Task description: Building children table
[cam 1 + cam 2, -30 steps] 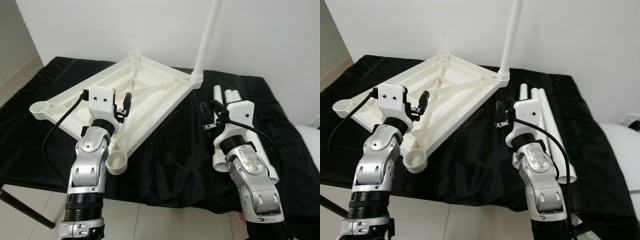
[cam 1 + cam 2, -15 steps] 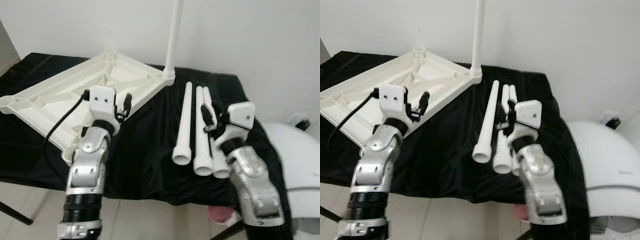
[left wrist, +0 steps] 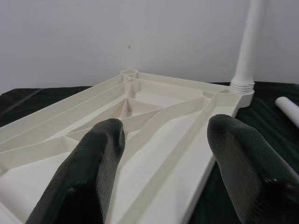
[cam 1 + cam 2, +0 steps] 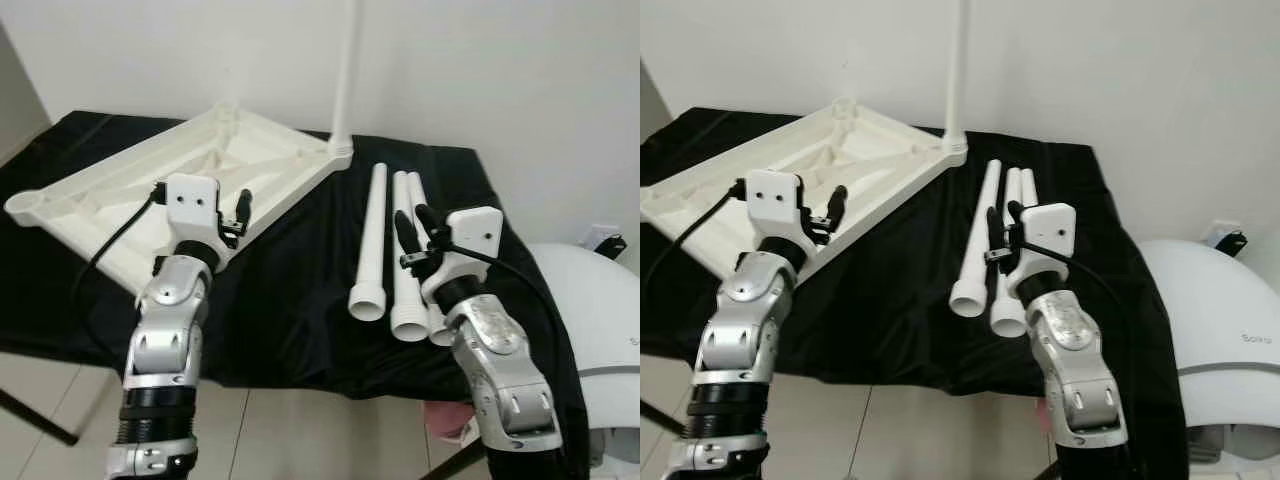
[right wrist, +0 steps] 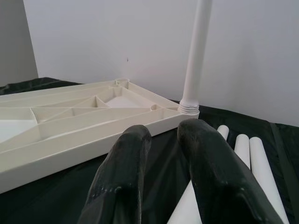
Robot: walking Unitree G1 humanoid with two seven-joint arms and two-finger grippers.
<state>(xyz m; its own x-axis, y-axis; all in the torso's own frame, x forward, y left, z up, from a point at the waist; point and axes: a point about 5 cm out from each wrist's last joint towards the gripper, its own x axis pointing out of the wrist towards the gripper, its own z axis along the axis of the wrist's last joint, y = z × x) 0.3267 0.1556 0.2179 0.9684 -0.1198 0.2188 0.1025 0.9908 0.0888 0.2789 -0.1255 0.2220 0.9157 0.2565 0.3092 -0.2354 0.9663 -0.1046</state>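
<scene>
The right gripper (image 4: 408,222), fingers nearly together and empty, hovers well above three loose table legs (image 4: 372,240) on the black cloth (image 4: 290,300). The left gripper (image 3: 163,158), fingers apart, hangs over the upturned tabletop (image 4: 180,190), whose far corner holds one upright leg (image 4: 347,70).

I see a cream-white tabletop (image 4: 200,180) with one white upright leg (image 4: 346,70), and three white loose legs (image 4: 395,250), all on a plain black cloth (image 4: 290,300). My arms are silver; both grippers' fingers (image 3: 93,172) are black. The wall (image 4: 500,70) is white.
</scene>
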